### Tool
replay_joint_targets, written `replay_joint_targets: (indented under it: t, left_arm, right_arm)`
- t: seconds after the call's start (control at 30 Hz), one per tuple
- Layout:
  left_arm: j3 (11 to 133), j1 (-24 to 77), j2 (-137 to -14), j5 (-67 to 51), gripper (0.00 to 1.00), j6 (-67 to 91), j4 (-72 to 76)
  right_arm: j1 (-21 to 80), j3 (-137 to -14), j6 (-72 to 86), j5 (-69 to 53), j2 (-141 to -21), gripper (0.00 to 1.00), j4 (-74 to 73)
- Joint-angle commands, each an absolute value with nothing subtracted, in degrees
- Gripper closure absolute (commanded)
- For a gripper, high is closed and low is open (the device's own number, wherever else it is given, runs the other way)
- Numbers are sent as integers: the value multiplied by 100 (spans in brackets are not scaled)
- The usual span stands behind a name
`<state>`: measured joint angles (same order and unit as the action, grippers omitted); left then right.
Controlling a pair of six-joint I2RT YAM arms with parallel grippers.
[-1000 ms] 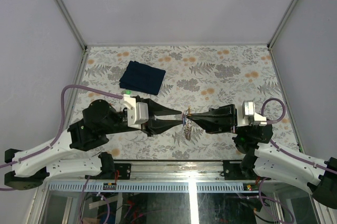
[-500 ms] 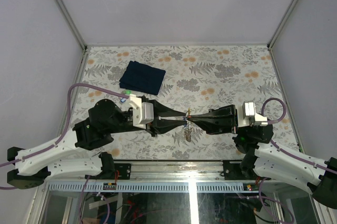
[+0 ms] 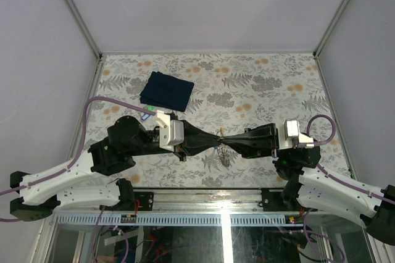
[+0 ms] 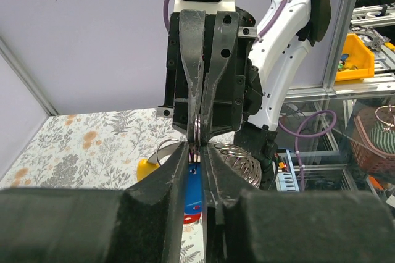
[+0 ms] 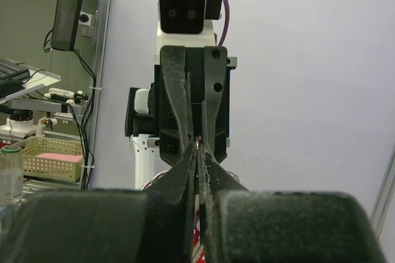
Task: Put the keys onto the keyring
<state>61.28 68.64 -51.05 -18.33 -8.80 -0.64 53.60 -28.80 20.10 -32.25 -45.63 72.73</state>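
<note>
Left gripper [image 3: 216, 142] has advanced, narrowing around a blue-tagged key [image 4: 194, 184]; grip unclear. Right gripper [image 3: 224, 141] pinches the keyring [image 4: 196, 130] tip-to-tip. Cloth [image 3: 166, 89] lies far behind.

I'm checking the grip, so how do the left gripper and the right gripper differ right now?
The left gripper reaches in from the left; the right gripper from the right. The left gripper's fingers show a narrow gap; the right gripper's are pressed shut, pinching the keyring. Both are black and meet tip to tip.
</note>
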Motion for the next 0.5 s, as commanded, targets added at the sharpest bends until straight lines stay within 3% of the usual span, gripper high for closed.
replay_joint_targets:
  t: [0.0,0.13,0.47]
  left_arm:
    - [6213,6880,-5086,-1935,88,-867,262]
    - [6217,6876,-5077,-1930,99,-863,230]
    - [6654,6880,-5188,-1825,100,-1094,-721]
  right_arm:
    - [5364,-3160,1939,-3260,-4504,100,7546]
    - [5366,-3146,1925,-3261,-4508,100,7545]
    - [5362,-3195,1722,-3222,-4325,96,7169]
